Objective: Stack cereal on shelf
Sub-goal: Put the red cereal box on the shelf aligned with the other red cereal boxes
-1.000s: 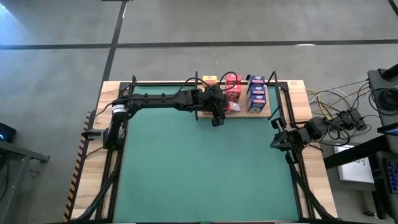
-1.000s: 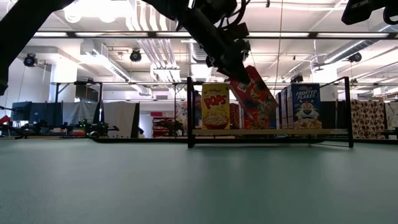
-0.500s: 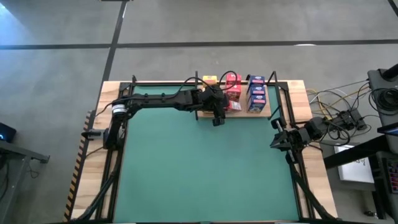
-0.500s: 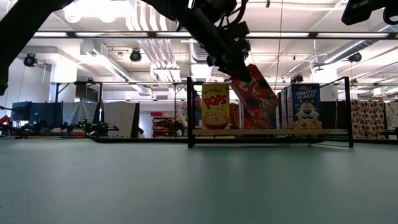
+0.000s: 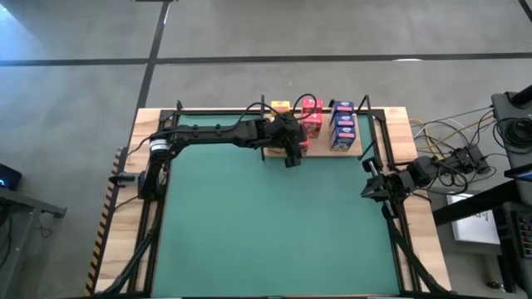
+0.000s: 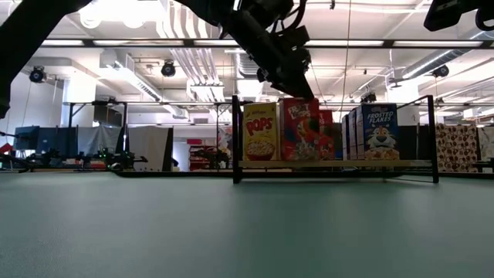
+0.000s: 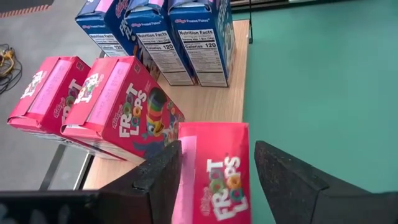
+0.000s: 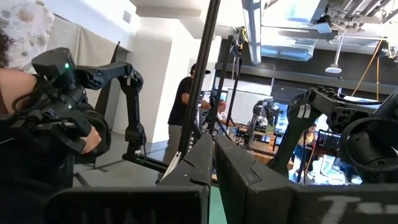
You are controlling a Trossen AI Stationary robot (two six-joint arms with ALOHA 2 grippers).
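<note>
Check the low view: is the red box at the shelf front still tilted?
No. The red box now stands upright on the shelf.

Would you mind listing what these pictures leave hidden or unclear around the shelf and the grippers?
- Yellow cereal count: high view, the left gripper and arm cover most; low view shows only the front Pops box.
- Whether the fingers touch the front Froot Loops box: left wrist view, the bottom edge crops it.
- Rear red boxes: low view, the front box hides them.
</note>
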